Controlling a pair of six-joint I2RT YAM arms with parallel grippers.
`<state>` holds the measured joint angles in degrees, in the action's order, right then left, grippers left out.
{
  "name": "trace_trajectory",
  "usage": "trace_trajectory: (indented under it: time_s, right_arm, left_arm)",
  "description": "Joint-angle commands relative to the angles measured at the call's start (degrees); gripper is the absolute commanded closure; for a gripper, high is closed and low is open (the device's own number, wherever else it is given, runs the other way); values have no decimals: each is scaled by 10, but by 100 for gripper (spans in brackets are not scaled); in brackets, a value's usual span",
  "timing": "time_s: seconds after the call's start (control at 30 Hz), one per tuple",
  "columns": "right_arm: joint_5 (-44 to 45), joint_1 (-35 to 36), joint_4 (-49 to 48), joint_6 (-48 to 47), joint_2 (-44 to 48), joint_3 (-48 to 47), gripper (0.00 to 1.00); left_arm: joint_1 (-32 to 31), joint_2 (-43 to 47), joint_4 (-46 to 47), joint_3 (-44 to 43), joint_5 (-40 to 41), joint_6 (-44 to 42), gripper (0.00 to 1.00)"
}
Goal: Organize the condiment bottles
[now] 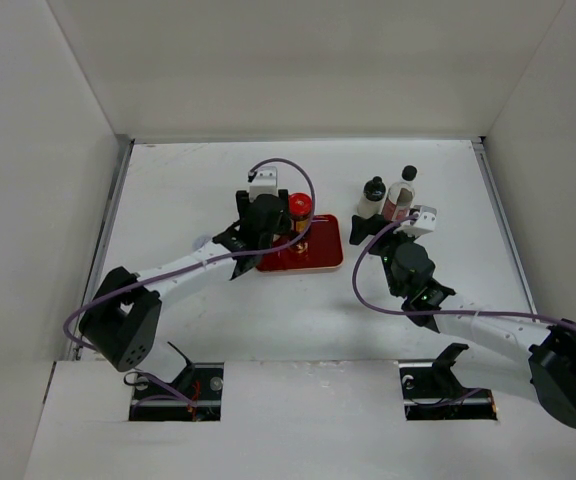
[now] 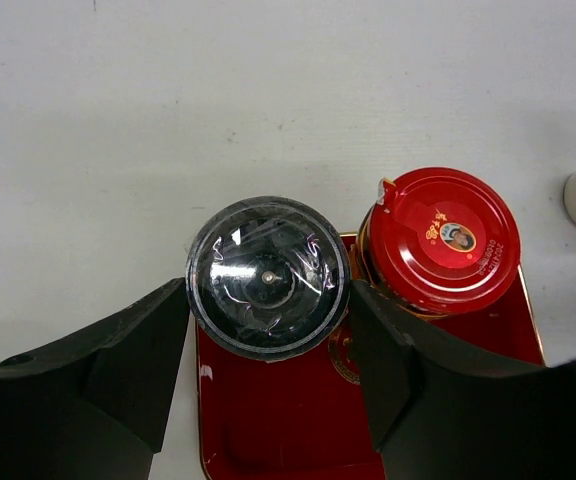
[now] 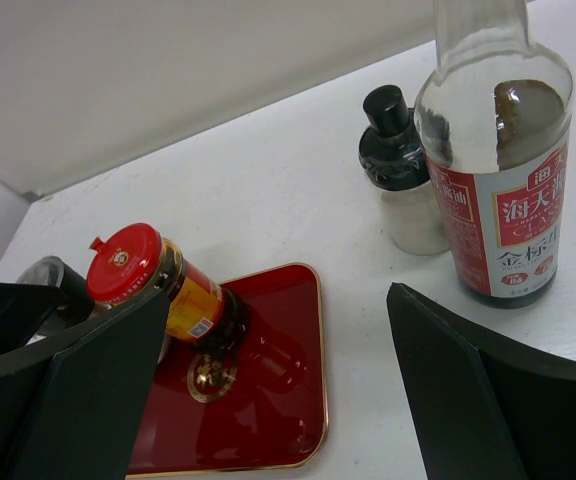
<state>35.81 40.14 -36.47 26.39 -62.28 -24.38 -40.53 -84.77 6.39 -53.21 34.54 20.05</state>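
Observation:
My left gripper [image 2: 268, 292] is shut on the grey-lidded shaker [image 2: 268, 277], which stands at the far left corner of the red tray [image 2: 288, 420]. The red-lidded dark jar [image 2: 438, 238] stands on the tray right beside it. In the top view the left gripper [image 1: 265, 235] hides the shaker, and the red-lidded jar [image 1: 300, 209] shows next to it. My right gripper [image 3: 278, 292] is open and empty, hovering right of the tray [image 3: 268, 400]. A small black-capped bottle [image 3: 398, 165] and the red-labelled bottle [image 3: 503, 190] stand on the table beyond it. The white-lidded jar is on the table left of the tray.
The two black-capped bottles [image 1: 372, 196] [image 1: 403, 192] stand close together behind the right gripper [image 1: 376, 232]. White walls close in the table on three sides. The near half of the tray [image 1: 318, 258] holds nothing.

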Motion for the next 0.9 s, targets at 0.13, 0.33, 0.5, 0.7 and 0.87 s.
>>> trace_trajectory:
  time_s: [0.13, 0.33, 0.5, 0.7, 0.87]
  right_arm:
    - [0, 1, -30, -4, -1, -15, 3]
    - [-2, 1, -26, -12, -9, -21, 3]
    - [-19, 9, -11, -37, -24, -42, 23]
    - [-31, 27, 106, -60, -38, -122, 64]
    - [-17, 21, 295, -71, -101, -270, 65]
  left_arm:
    - [2, 5, 80, 28, 18, -2, 44]
    - [-7, 20, 99, 53, 25, 0, 19]
    - [-34, 90, 160, 109, 63, 2, 6]
    - [-79, 229, 263, 219, 97, 9, 7]
    - [-133, 339, 287, 310, 105, 24, 21]
